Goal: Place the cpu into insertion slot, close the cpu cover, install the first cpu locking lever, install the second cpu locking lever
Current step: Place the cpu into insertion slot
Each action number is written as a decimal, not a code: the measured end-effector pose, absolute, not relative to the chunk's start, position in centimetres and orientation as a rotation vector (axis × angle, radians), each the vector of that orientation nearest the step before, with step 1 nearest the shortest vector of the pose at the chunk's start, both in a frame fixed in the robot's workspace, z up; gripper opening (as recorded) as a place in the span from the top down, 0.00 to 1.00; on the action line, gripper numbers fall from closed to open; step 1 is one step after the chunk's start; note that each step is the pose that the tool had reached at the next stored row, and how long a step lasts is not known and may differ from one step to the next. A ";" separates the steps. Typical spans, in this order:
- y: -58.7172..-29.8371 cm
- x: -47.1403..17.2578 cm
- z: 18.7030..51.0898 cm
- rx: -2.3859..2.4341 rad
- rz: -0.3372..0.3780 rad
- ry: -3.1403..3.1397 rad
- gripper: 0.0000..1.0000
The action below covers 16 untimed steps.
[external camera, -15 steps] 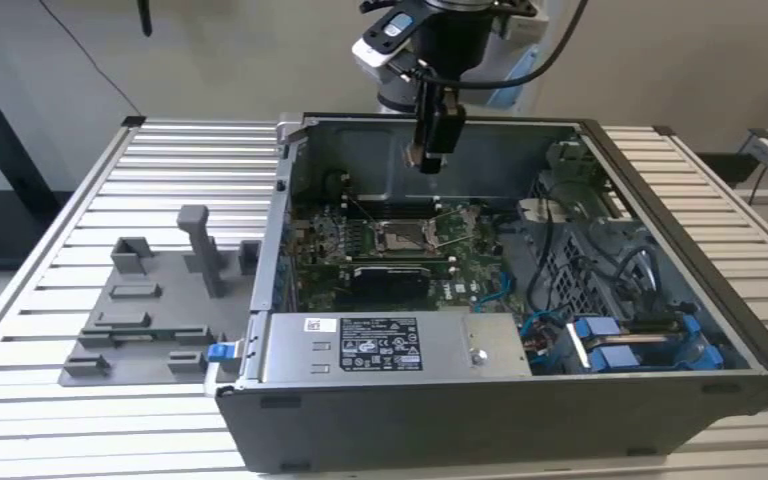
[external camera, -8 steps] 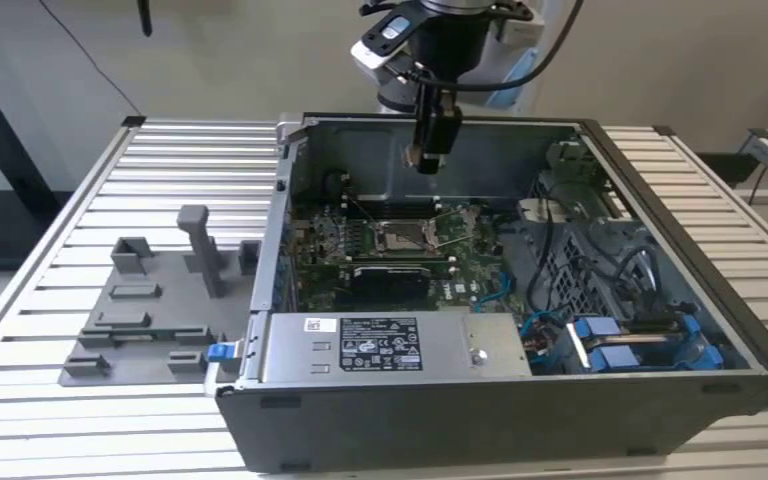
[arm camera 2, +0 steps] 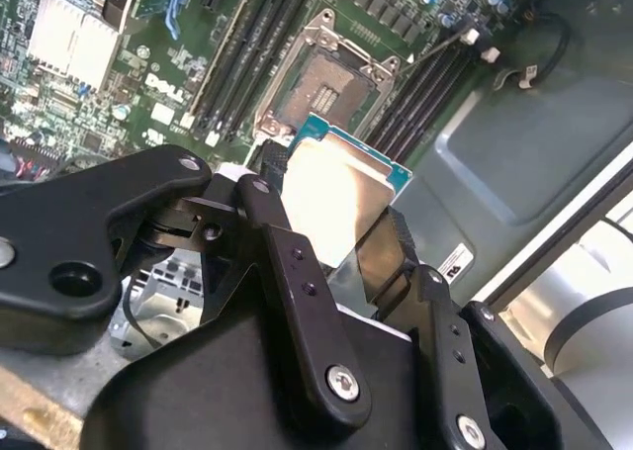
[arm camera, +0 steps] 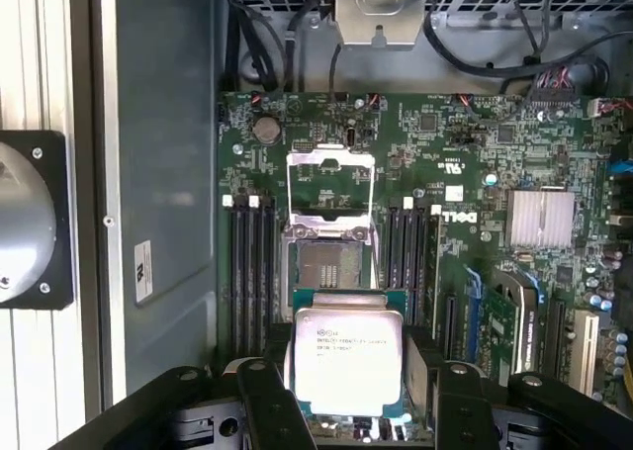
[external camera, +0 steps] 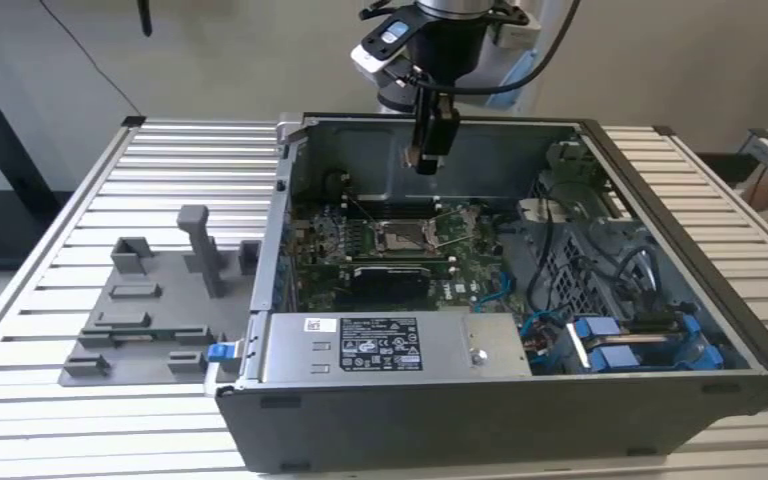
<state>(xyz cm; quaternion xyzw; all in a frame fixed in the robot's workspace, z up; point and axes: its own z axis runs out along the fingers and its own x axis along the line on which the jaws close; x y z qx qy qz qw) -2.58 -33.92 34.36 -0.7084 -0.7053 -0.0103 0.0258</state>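
The small flat square cpu with a silvery metal top point(arm camera: 348, 359) is clamped by two opposite edges between the black fingers point(arm camera 2: 287, 242) of the gripper point(arm camera: 351, 391), which is closed on it. It hangs in the air above the green motherboard point(arm camera: 475, 173), touching nothing else.

The square dark insertion slot with a silvery rim point(arm camera: 326, 267) is uncovered, and the thin silvery cpu cover frame point(arm camera: 331, 155) stands raised behind it. In the first wrist view the chip's edges run parallel to the slot's sides and only overlap its near rim. I judge the chip is not yet centred. In the exterior view the gripper point(external camera: 427, 150) is well above the slot point(external camera: 398, 237), inside the open grey computer case point(external camera: 491, 420).
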 end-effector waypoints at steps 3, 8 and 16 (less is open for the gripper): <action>-33.9 -2.6 34.3 -2.190 -0.032 -2.180 0.45; -33.9 -2.6 34.3 -2.190 -0.031 -2.180 0.45; -33.7 -2.6 34.0 -2.190 -0.032 -2.180 0.45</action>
